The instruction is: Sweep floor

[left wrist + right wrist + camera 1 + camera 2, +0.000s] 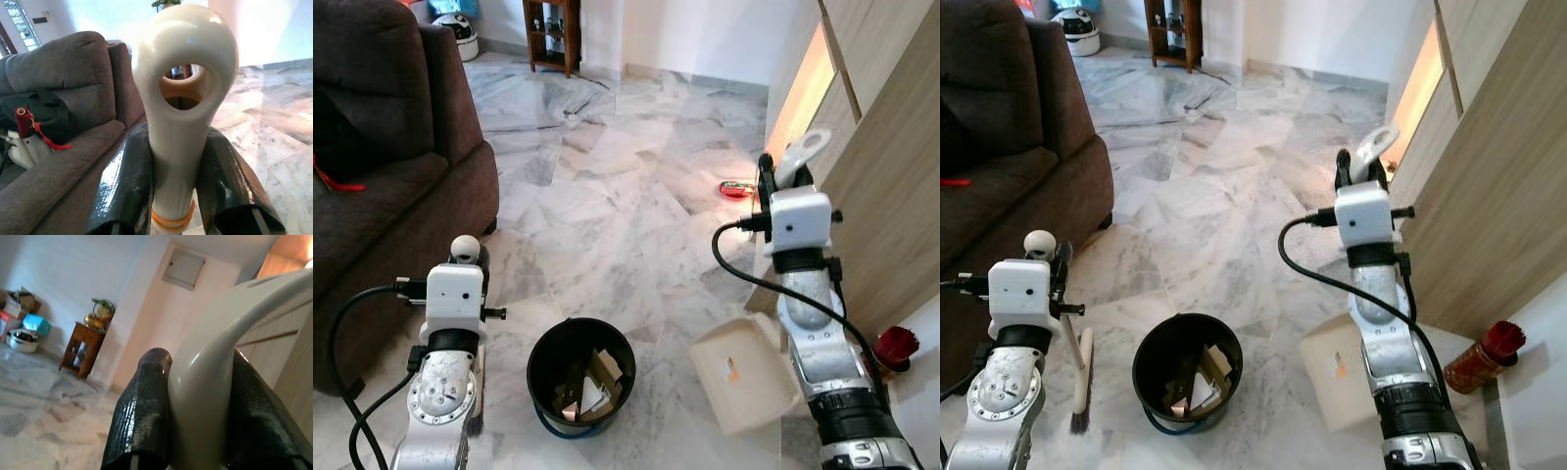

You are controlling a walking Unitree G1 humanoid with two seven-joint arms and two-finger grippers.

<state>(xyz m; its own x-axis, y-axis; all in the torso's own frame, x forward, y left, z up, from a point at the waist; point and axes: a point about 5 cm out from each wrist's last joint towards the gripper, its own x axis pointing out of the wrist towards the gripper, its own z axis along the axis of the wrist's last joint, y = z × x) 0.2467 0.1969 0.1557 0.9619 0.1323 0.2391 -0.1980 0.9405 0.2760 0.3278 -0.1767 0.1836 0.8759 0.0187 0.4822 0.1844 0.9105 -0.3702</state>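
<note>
My left gripper (177,132) is shut on the white loop-ended broom handle (183,88), low at my left beside the sofa. The handle runs down to the bristle head (1081,411) on the marble floor. My right gripper (767,179) is raised at the right and shut on the white dustpan handle (803,152), also seen between its fingers (142,406) in the right wrist view. The cream dustpan (744,377) rests on the floor below that arm. A black bucket (540,364) holding paper and cardboard scraps stands between my arms.
A brown sofa (391,176) lies close on the left. Wooden cabinet panels (891,186) line the right side, with a red brush-like cylinder (896,345) at their base. A small red object (736,189) lies on the floor ahead. A wooden side table (553,34) stands far back.
</note>
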